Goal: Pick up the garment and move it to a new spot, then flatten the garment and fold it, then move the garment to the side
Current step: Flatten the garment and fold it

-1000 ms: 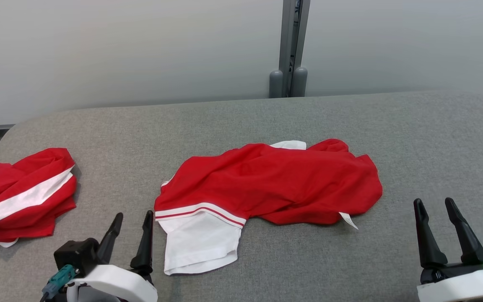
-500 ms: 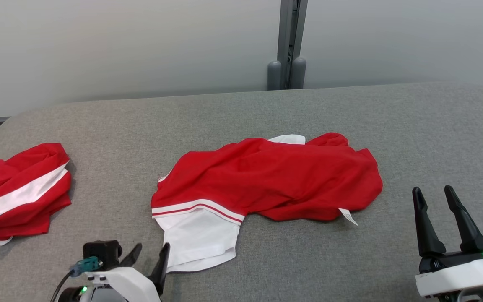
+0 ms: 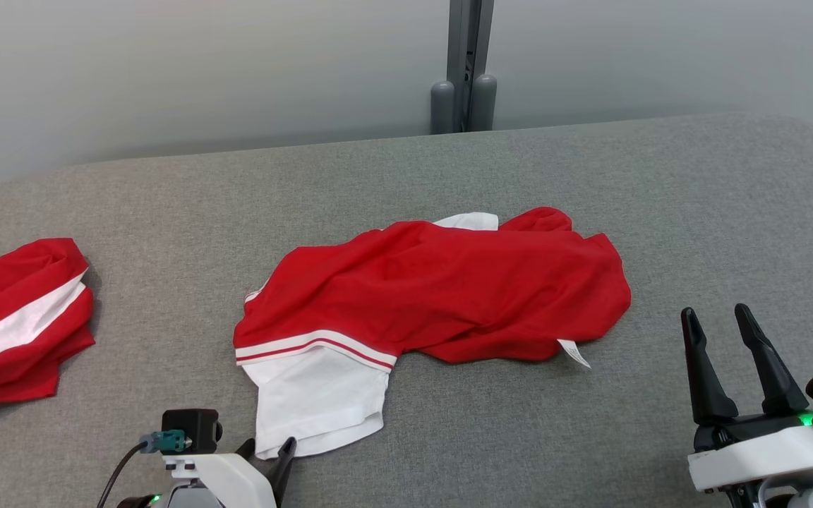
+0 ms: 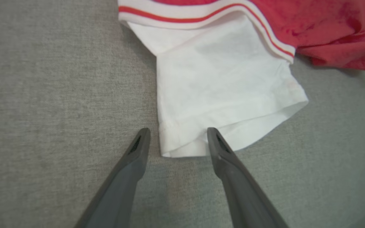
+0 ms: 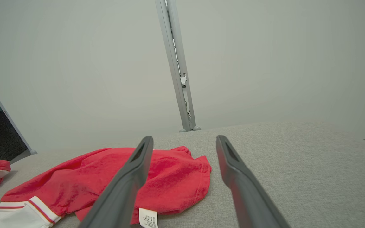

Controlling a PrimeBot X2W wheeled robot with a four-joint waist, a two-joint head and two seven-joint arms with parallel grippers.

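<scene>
Grey padded surface point(image 3: 590, 176); pale wall point(image 3: 166, 70), grey post point(image 3: 464, 63) upper centre. Left gripper point(image 3: 267, 450): fingers parted, empty, now lower in frame, at the garment point(image 3: 449, 289) sleeve hem. Right gripper point(image 3: 715, 317): parted, empty.

Left dark two-fingered gripper point(image 4: 178, 133) is pointing diagonally down, fingers standing spread apart. Right dark two-fingered gripper point(image 3: 715, 314) is pointing forward, about level, fingers parted, white wrist shell point(image 3: 752, 458) sitting behind it.

You're in a lab-like test room: a grey fabric-covered counter point(image 3: 660, 183), bare pale panels point(image 3: 166, 70) behind, joined by a metal post point(image 3: 464, 42).
</scene>
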